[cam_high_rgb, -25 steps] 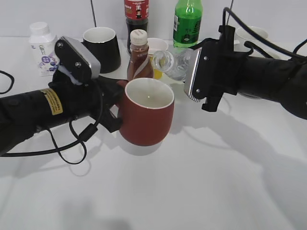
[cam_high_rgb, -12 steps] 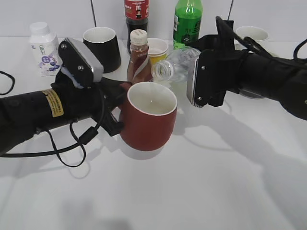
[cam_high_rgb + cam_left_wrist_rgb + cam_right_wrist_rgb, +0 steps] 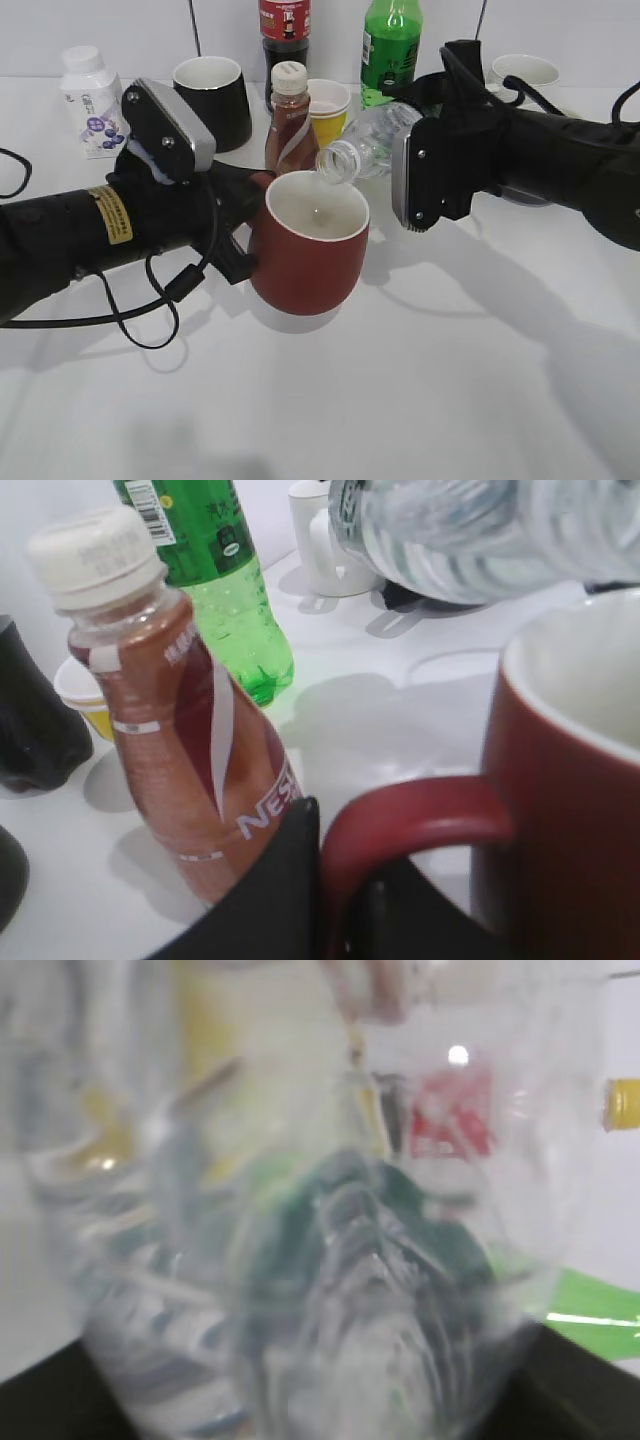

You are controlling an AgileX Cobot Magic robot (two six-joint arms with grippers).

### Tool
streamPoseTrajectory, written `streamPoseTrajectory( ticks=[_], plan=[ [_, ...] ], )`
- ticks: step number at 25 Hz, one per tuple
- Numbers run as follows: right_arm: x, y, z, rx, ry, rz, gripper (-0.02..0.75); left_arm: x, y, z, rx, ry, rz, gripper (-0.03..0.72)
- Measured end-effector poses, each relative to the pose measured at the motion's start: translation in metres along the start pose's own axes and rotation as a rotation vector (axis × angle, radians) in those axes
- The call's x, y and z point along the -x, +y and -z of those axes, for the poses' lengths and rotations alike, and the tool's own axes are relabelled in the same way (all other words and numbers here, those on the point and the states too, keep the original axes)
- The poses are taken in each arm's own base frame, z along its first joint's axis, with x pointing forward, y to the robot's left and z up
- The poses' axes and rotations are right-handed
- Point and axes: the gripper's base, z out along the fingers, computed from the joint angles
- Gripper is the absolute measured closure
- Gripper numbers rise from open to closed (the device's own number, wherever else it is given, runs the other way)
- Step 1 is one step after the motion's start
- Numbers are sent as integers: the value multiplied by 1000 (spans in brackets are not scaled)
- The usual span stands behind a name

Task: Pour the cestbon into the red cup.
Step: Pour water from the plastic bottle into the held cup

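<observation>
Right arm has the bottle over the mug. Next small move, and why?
Probably tip the cestbon a little further. Its open mouth sits just above the back rim of the red cup, which the left gripper holds by the handle, and the bottle lies near horizontal; no stream is visible.

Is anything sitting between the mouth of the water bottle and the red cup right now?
Nothing visible does. The water bottle is tilted in the right claw, its open mouth just over the far rim of the red cup. The Nescafe bottle stands behind the cup, out of the pour path.
</observation>
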Motion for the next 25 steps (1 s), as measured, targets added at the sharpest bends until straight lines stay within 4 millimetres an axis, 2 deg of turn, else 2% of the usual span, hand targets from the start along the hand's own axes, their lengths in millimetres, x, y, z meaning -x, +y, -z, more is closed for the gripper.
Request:
streamPoseTrajectory(
  ticks=[9,25],
  plan=[
    [2,-5,0,-55,-18,114,272,0,0,0,-2,0,-2,650],
    [2,-7,1,-85,-12,202,272,0,-4,0,-46,-1,-46,650]
  ],
)
